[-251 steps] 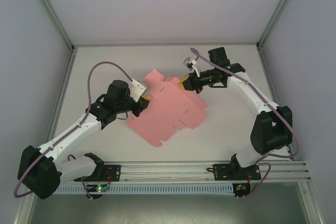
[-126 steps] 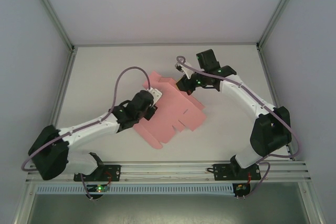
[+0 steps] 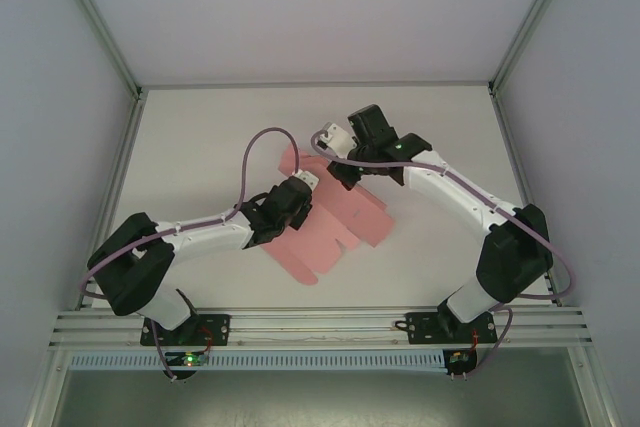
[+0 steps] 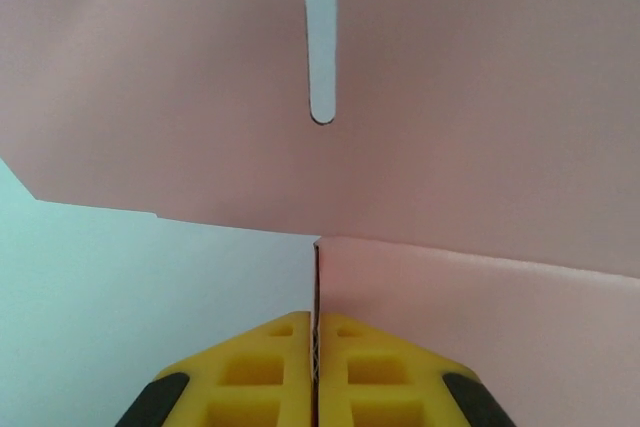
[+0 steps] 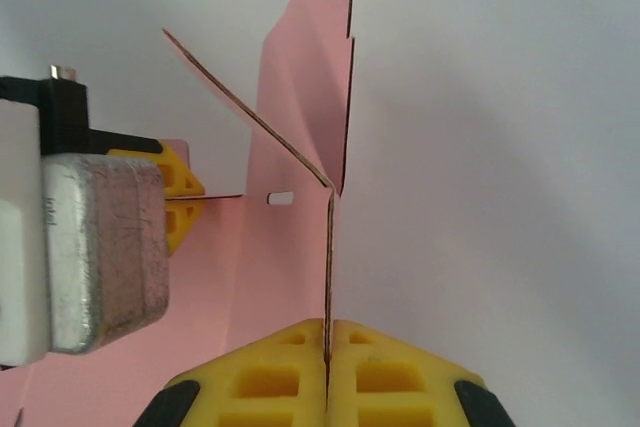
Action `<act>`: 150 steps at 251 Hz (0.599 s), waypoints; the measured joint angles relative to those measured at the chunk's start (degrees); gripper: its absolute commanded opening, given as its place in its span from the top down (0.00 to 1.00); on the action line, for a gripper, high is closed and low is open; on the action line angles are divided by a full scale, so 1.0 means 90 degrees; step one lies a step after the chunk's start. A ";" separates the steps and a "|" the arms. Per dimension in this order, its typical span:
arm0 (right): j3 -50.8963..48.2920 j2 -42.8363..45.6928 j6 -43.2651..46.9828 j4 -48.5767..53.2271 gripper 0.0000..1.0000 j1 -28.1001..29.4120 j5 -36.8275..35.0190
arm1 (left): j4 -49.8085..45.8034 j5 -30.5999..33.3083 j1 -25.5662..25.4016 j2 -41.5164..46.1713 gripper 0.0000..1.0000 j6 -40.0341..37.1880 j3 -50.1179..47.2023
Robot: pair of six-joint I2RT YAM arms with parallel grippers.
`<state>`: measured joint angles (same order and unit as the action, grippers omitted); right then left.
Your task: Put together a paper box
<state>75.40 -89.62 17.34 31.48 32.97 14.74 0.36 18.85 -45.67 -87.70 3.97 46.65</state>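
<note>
Two claws — the left gripper (image 4: 315, 342) and the right gripper (image 5: 327, 339) — are each pinching tight on an upright edge of the paper box (image 3: 345, 219), apparently to stand the panels ahead of them up as walls.

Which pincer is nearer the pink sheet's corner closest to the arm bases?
Left. The left pincer is shut on the paper box at its left edge, well beyond the near corner. The right pincer is shut on the far edge, across the sheet.
</note>
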 measured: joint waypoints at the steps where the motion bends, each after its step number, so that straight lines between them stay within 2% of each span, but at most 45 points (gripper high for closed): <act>1: 0.0000 0.0002 0.0005 -0.0002 1.00 0.0002 -0.0007 | 0.0007 0.0000 0.0000 0.0000 0.91 0.0005 0.0000; 23: -0.0002 0.0027 0.0095 -0.0005 1.00 0.0019 -0.0180 | 0.0092 -0.0041 0.0000 0.0000 0.90 0.0148 0.0000; 33: -0.0002 0.0039 0.0126 -0.0010 1.00 0.0039 -0.0267 | 0.0131 -0.0066 0.0000 0.0000 0.86 0.0197 0.0000; 44: -0.0015 0.0051 0.0175 -0.0036 1.00 0.0100 -0.0398 | 0.0202 -0.0095 -0.0005 0.0000 0.69 0.0265 0.0000; 61: -0.0087 0.0070 0.0265 -0.0104 1.00 0.0228 -0.0563 | 0.0328 -0.0187 -0.0010 0.0012 0.48 0.0386 0.0005; 71: -0.0107 0.0070 0.0301 -0.0109 1.00 0.0299 -0.0653 | 0.0350 -0.0216 -0.0015 0.0041 0.32 0.0459 -0.0002; 87: -0.0131 0.0070 0.0413 -0.0126 1.00 0.0352 -0.0787 | 0.0401 -0.0240 -0.0017 0.0163 0.21 0.0551 -0.0068; 104: -0.0134 0.0068 0.0500 -0.0168 1.00 0.0352 -0.0886 | 0.0474 -0.0265 -0.0019 0.0386 0.01 0.0646 -0.0202; 150: -0.0134 0.0036 0.0685 -0.0325 1.00 0.0350 -0.1146 | 0.0340 -0.0017 -0.0039 0.1324 0.00 0.1100 -0.0665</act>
<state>74.19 -89.30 23.51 28.56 36.12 4.43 3.42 18.70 -46.02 -75.79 13.87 40.66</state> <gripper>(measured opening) 0.049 0.998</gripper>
